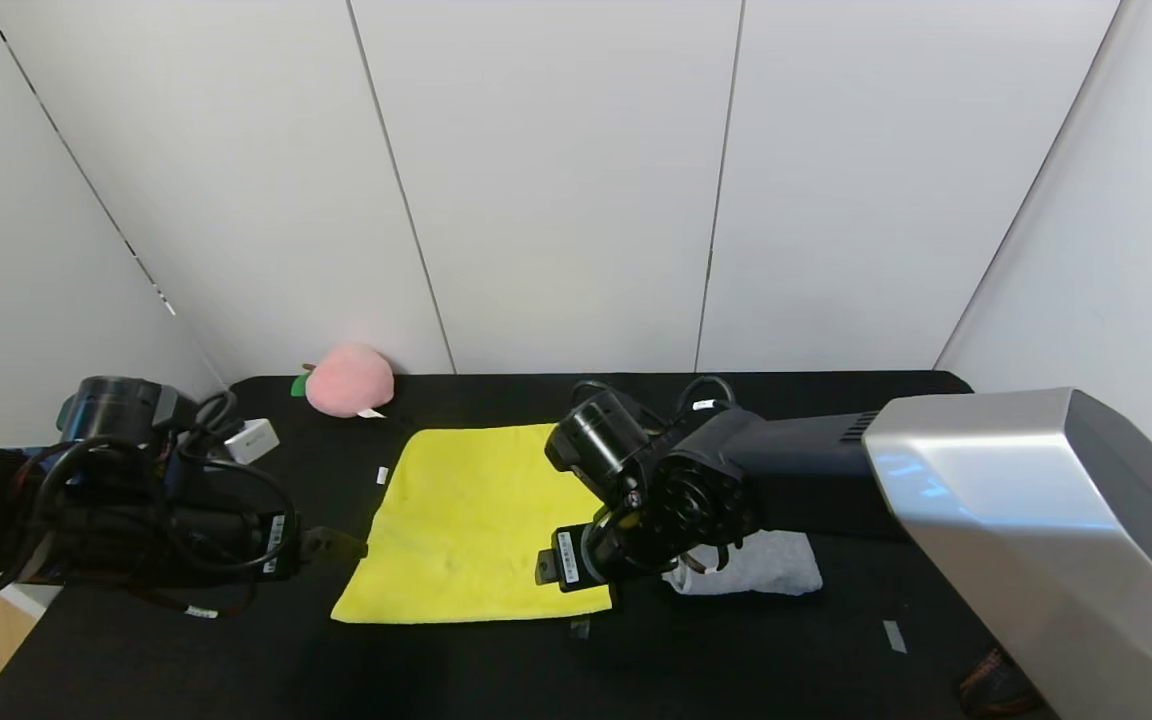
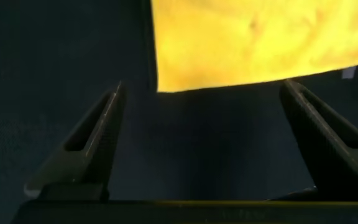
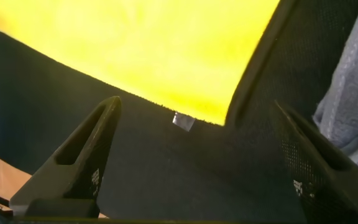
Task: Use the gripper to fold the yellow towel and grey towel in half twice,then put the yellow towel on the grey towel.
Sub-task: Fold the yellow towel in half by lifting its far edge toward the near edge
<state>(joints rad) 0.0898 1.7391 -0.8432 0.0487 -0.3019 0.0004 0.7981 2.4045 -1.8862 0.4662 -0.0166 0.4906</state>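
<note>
The yellow towel [image 1: 466, 520] lies spread flat in the middle of the black table [image 1: 736, 660]. My left gripper [image 1: 336, 545] hovers low at the towel's near-left corner, open and empty; in the left wrist view that corner of the yellow towel [image 2: 253, 43] sits just beyond the left gripper [image 2: 202, 86]. My right gripper [image 1: 561, 575] is over the towel's near-right corner, also open; in the right wrist view the yellow towel [image 3: 154, 50] ends just ahead of the right gripper [image 3: 196, 102]. The grey towel [image 1: 766, 565] lies bunched beneath that arm, and the grey towel [image 3: 353, 93] edges into its wrist view.
A pink plush peach [image 1: 348, 380] sits at the back left. Bits of grey tape [image 1: 894, 635] mark the table, one piece of tape [image 3: 183, 121] lying by the towel's corner. White walls close the back and sides.
</note>
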